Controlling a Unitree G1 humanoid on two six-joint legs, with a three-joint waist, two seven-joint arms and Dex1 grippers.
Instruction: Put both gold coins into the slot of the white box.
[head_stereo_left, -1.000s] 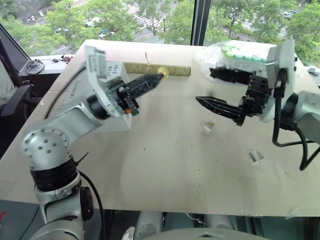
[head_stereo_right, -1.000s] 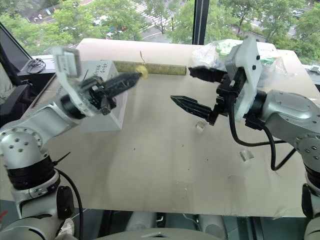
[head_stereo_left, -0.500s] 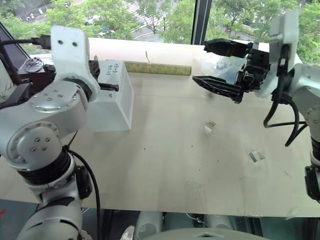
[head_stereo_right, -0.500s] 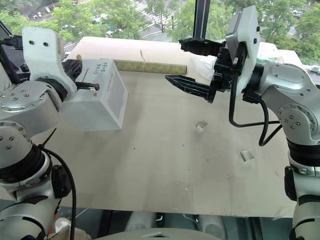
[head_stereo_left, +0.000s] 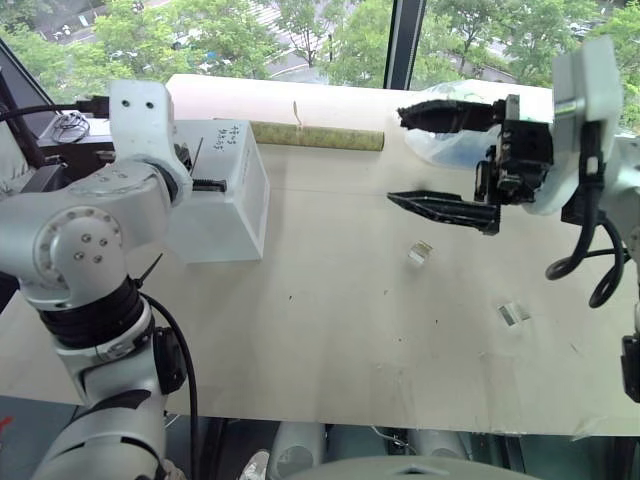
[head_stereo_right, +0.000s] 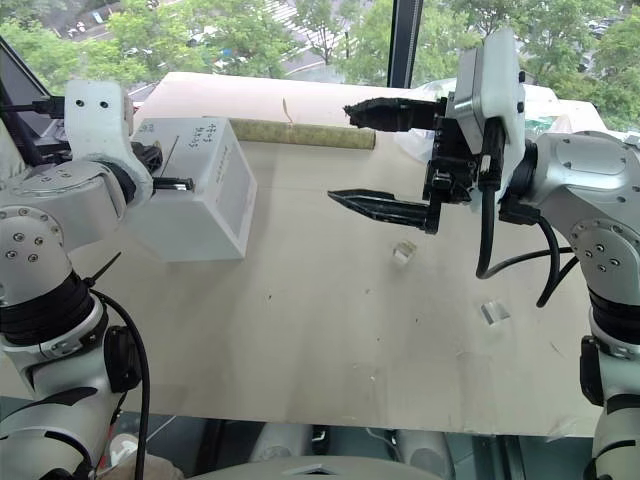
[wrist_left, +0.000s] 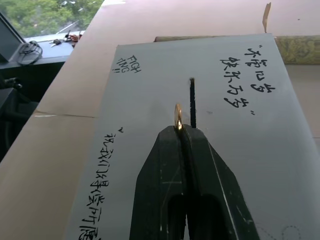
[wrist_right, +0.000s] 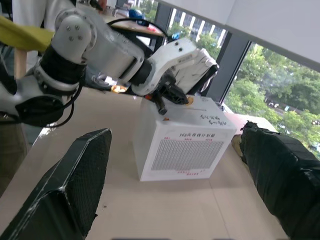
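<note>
The white box (head_stereo_left: 225, 190) is seen standing on the pale surface (head_stereo_left: 330, 330), near its far left part, with dark handwriting on its top. In the left wrist view a thin dark slot (wrist_left: 192, 101) is shown running straight along the top of the box, between two groups of handwriting.

The left end effector (wrist_left: 179, 131) is held just over the box top, its two black fingers pressed together on a gold coin (wrist_left: 178, 116). The coin is gripped on edge and stands out past the fingertips, just beside the near end of the slot and slightly to one side of it; whether it touches the box cannot be told. In the head views the left arm is seen bent over the near left corner of the box, with the fingers pointing across the top.

The right end effector (head_stereo_left: 450, 160) is held in the air above the far right part of the surface, well apart from the box, with its fingers spread wide and nothing between them. Behind it a clear bag (head_stereo_left: 440, 145) lies on the surface. Two small clear plastic pieces (head_stereo_left: 419, 254) (head_stereo_left: 513, 313) lie on the surface below and to the right of it. A long greenish roll (head_stereo_left: 315, 136) lies along the far edge, just beyond the box.
</note>
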